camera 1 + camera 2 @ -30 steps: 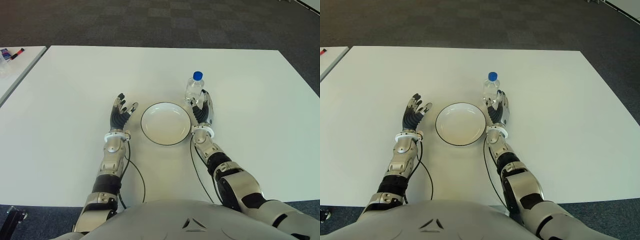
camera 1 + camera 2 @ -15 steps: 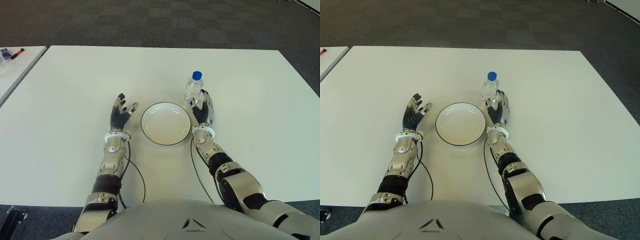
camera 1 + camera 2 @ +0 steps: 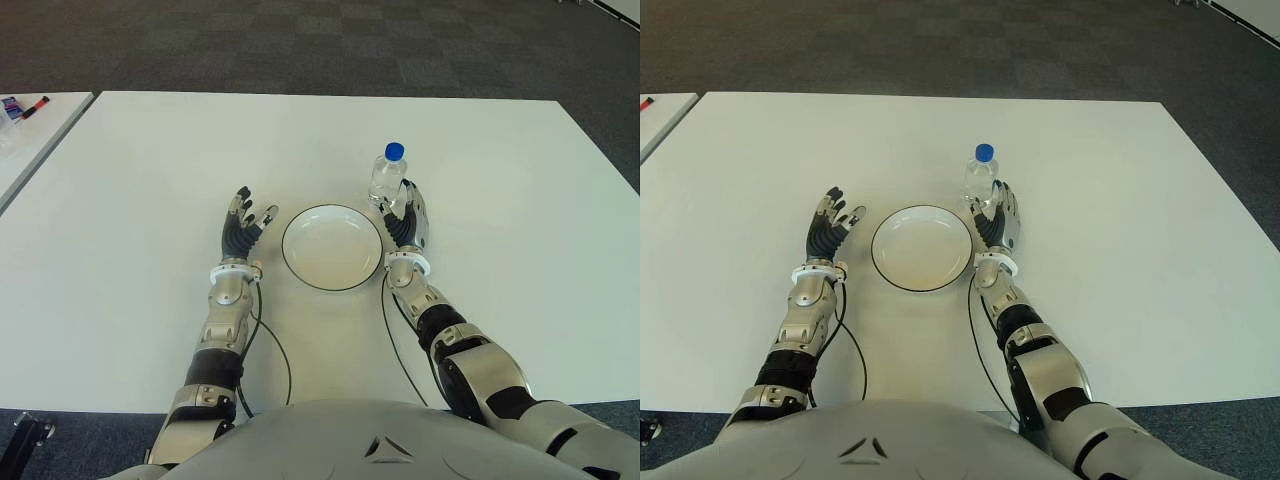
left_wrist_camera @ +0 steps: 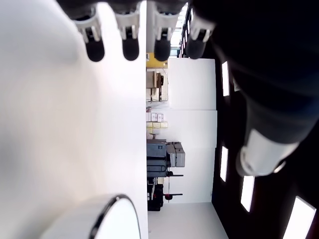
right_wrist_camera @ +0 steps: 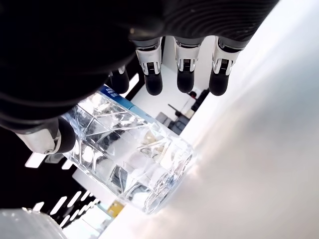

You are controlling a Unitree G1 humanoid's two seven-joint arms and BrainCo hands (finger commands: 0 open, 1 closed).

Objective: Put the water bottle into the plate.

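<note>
— Standing upright on the white desk (image 3: 140, 170), the water bottle (image 3: 386, 176) is seen just beyond the plate's (image 3: 332, 247) far right rim. Is it gripped?
— No grasp is shown. The right hand (image 3: 405, 218) is placed just right of the plate, directly before the bottle, its fingers (image 5: 185, 69) extended and spread beside it.
— And the left hand (image 3: 242, 225)?
— It is seen left of the plate, fingers relaxed, nothing held.

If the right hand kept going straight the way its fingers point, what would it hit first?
The water bottle: it stands upright on the table just beyond the open right hand, already between thumb and fingers, apparently not yet gripped.
</note>
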